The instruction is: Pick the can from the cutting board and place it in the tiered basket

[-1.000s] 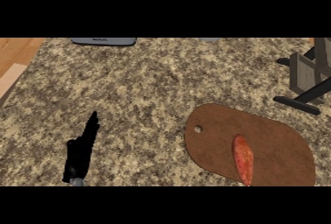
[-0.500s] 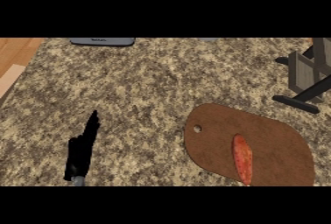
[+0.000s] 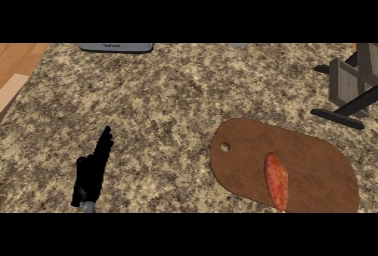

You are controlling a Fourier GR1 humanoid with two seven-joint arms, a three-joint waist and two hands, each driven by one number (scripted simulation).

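A brown cutting board (image 3: 303, 155) with a small hole lies on the speckled counter at the lower right. On it rests a long orange-red object (image 3: 277, 181), lying lengthwise; no can shows on the board. The dark frame of the tiered basket (image 3: 348, 87) stands at the right edge, only partly in view. My left hand (image 3: 92, 170) sits at the lower left, fingers straight and pointing away, holding nothing. My right hand does not show.
A grey flat object (image 3: 117, 47) lies at the counter's far edge, top left. The wooden floor (image 3: 18, 65) shows past the counter's left edge.
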